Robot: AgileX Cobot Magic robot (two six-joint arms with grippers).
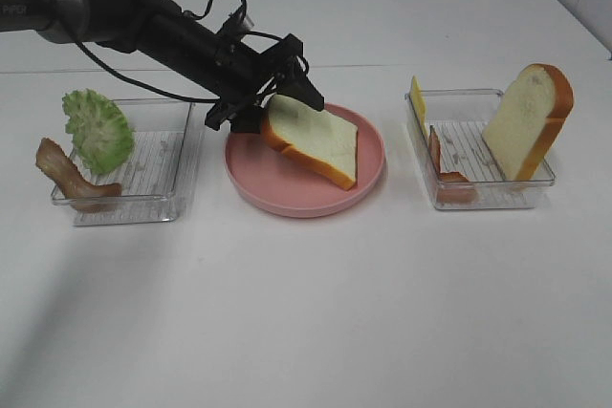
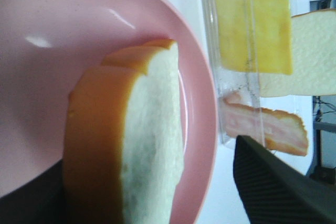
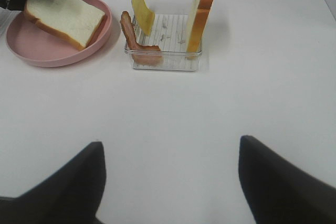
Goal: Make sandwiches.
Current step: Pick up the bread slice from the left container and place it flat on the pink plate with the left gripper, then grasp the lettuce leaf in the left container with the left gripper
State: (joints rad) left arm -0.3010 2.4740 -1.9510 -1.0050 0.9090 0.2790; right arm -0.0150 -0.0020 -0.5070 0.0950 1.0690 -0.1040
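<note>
Near half of the table (image 1: 316, 332) is open, left to right. Farther back stand a left tray (image 1: 124, 207), a pink plate (image 1: 277, 196) under the left arm (image 1: 172, 31), and a right tray (image 1: 488, 201) with a standing bread slice (image 1: 526, 121).

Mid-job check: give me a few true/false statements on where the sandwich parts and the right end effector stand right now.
1. One bread slice rests on the pink plate. True.
2. The lettuce leaf is already on that slice. False: it sits in the left tray.
3. The second bread slice stands on edge in the right tray. True.
4. The cheese slice lies flat on the table. False: it leans against the right tray's wall.
5. The right end effector holds a bacon strip. False: it is open with nothing between its fingers.
</note>
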